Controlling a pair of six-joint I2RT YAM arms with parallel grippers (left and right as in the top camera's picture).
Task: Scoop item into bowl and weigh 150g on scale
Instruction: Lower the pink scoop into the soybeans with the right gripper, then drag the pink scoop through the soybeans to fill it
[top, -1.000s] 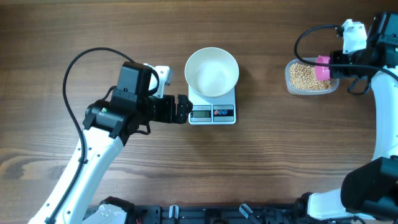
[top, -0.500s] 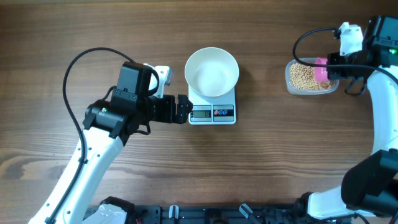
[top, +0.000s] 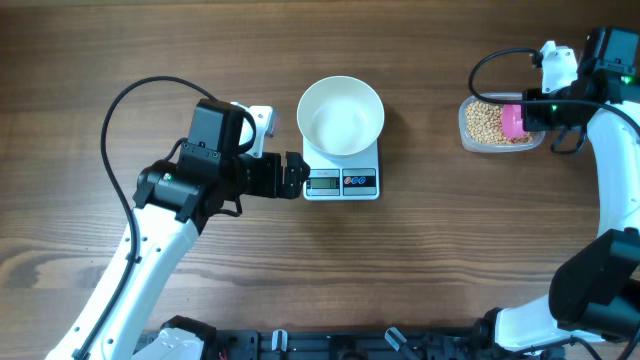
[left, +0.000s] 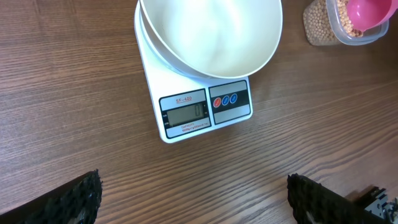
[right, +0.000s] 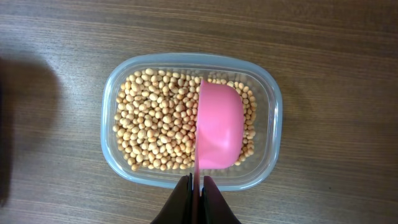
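1. Well, over the last second only my right arm had changed. Its wrist had drifted a little downward, and the pink scoop (top: 512, 120) had slid slightly inward over the tub (top: 466, 135).
2. The left arm, bowl (top: 341, 117) and scale (top: 341, 182) sat exactly where they had been a second before.
3. The right fingers (right: 214, 208) were pressed together, clamped on the scoop's thin handle, which the wrist view showed edge-on as a narrow pink line.
4. The scoop was smooth, glossy plastic with a rounded cup. It was turned on its side with its lower edge just above the beans (right: 155, 130).
5. The beans were small, round and matte tan, and they lay piled in the tub. I saw none in the bowl.
6. The tub was clear plastic, a rounded rectangle with a thick, bluish-looking rim.
7. The left fingers (left: 78, 199) stood wide apart and held nothing. Their pads were dark and roughly textured, and they hung just beside the scale's front-left corner.
8. The bowl was plain white, deep and round with a smooth inside. It sat on the scale's platform and overhung its far edge.
9. The scale was a white square with rounded corners. Its grey display (left: 185, 112) read zero, beside a dark button panel (left: 225, 100) with small round red and blue buttons.
10. The bench was brown wood with a long grain.
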